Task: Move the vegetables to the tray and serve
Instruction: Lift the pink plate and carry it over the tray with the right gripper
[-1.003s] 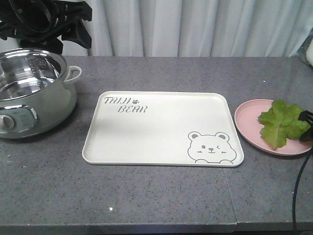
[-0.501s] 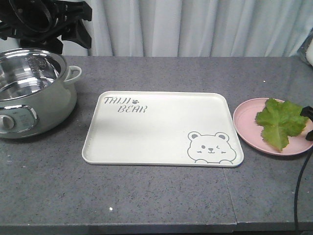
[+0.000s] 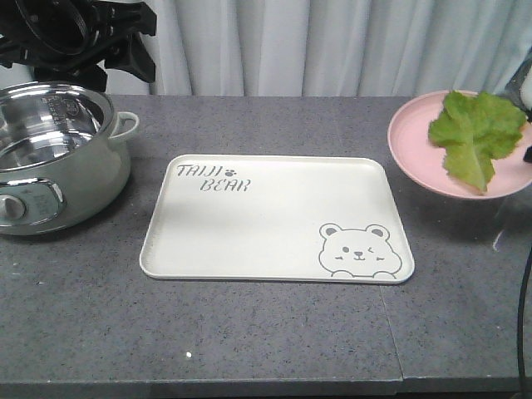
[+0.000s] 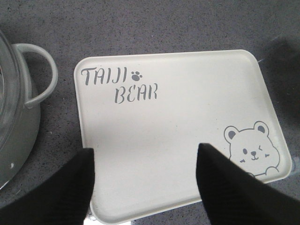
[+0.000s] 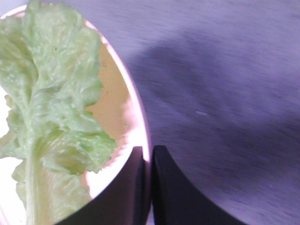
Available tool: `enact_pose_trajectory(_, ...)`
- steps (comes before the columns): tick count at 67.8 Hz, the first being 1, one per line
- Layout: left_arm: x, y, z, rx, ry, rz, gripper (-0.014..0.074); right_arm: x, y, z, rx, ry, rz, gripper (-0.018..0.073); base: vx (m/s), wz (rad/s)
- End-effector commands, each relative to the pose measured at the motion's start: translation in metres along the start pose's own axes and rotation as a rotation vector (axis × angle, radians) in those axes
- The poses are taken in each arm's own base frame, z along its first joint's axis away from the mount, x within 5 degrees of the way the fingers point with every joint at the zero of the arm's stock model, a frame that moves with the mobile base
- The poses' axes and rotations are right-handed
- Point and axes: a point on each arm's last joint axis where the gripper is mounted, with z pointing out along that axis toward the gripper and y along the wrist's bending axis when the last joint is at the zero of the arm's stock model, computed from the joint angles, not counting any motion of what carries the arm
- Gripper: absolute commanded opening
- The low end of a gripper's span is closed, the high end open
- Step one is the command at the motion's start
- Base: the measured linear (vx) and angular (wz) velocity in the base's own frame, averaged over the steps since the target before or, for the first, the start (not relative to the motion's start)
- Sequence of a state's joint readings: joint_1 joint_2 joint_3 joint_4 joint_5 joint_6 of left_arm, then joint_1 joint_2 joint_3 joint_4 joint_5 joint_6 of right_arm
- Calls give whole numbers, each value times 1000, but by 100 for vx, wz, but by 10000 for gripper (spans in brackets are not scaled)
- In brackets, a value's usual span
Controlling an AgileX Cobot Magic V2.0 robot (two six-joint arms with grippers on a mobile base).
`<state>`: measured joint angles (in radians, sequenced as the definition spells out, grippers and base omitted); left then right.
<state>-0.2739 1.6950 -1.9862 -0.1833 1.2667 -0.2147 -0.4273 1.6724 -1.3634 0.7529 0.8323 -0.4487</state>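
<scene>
Pinching the rim of the pink plate (image 5: 112, 108) between them, the right gripper's (image 5: 148, 149) two dark fingers stand almost together, with only the thin pink edge in the slit. On that plate lies the lettuce leaf (image 5: 51, 93), bright green and crinkled, its pale rib running down the left of the wrist view. From the front, the plate (image 3: 407, 141) sits at the far right, tipped toward the camera with its upper edge against the curtain line, and the leaf (image 3: 475, 129) covers its right half. The left gripper (image 4: 145, 152) hangs high at the far left, by the pot's handle, with its black fingers spread wide and nothing between them. The cream-white tray (image 3: 274, 216) lies flat in the middle of the countertop, bare of food, printed in grey with "TAIJI BEAR" and a small paw mark at its far left corner and a winking bear at its near right corner. Left of it stands a pale green electric pot (image 3: 75, 183) with a shiny steel bowl, a side handle and a front knob; print on its inner rim is too small to read. The countertop (image 3: 249, 332) is dark grey speckled stone with a seam near the right. A black cable (image 3: 524, 316) hangs at the right edge. Pale pleated curtains (image 3: 332, 41) close off the back.
</scene>
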Motion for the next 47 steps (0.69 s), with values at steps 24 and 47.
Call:
enact_pose_trajectory(24, -3, -6, -25, 38, -89, 6, 444, 12, 136, 23, -378, -59, -226, -6, 0, 0)
enact_pose_trajectory(47, -3, -6, -25, 38, -89, 6, 444, 69, 181, 110, -375, 98, -338, 2, 0, 0)
